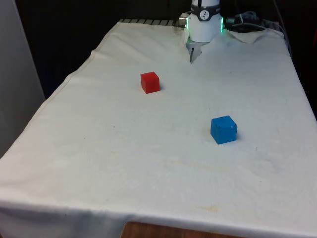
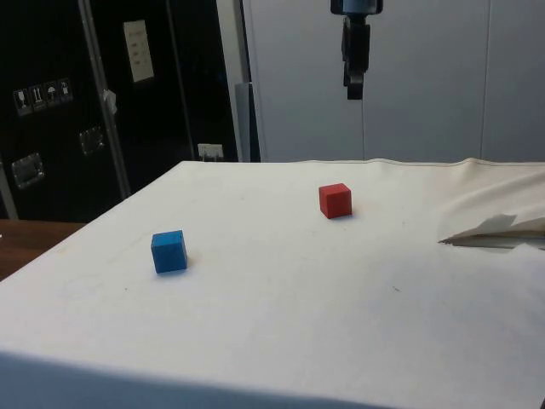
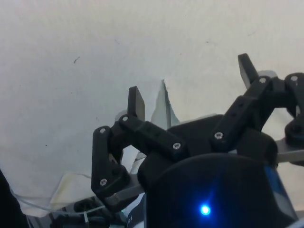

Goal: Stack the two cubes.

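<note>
A red cube [image 1: 150,82] [image 2: 335,200] rests on the white cloth towards the far side, at the front view's left of centre. A slightly larger blue cube [image 1: 223,129] [image 2: 169,251] sits nearer the front edge, to the front view's right, well apart from the red one. My gripper [image 2: 353,92] [image 3: 190,81] hangs high above the table's far end, well above and behind the red cube. Its fingers [image 3: 136,100] are spread wide with nothing between them. Both cubes lie flat and untouched.
A raised fold in the cloth [image 1: 191,51] [image 2: 492,230] [image 3: 164,99] lies near the robot's base, below the gripper. The robot's base [image 1: 205,25] stands at the far edge. The cloth [image 1: 124,163] hangs over the table's edges.
</note>
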Action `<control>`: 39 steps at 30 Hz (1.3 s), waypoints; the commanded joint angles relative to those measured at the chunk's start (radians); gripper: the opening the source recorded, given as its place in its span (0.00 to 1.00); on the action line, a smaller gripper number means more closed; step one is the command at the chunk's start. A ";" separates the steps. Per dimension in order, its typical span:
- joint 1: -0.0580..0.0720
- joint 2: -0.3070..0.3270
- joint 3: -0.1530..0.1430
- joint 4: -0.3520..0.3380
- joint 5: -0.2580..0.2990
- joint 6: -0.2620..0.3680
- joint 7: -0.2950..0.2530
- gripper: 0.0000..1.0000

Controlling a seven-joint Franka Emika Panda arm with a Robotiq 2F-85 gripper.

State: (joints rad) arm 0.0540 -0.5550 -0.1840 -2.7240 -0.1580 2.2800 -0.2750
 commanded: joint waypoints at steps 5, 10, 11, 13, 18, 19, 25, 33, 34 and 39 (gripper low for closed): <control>0.000 0.016 -0.005 0.003 0.000 0.004 -0.040 1.00; 0.007 0.048 -0.010 0.018 0.004 0.010 -0.080 1.00; 0.007 0.053 -0.010 0.022 0.005 0.010 -0.086 1.00; 0.001 0.054 -0.007 0.023 0.001 0.006 -0.089 1.00; 0.007 0.101 -0.011 0.050 0.008 0.009 -0.135 1.00; 0.007 0.107 -0.011 0.054 0.008 0.009 -0.141 1.00; 0.008 0.147 -0.011 0.077 0.010 0.012 -0.172 1.00; 0.007 0.222 -0.010 0.121 0.014 0.024 -0.221 1.00; 0.007 0.238 -0.010 0.132 0.016 0.026 -0.232 1.00; 0.008 0.285 -0.009 0.160 0.020 0.036 -0.262 1.00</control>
State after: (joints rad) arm 0.0570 -0.2860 -0.1910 -2.5720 -0.1450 2.3080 -0.5250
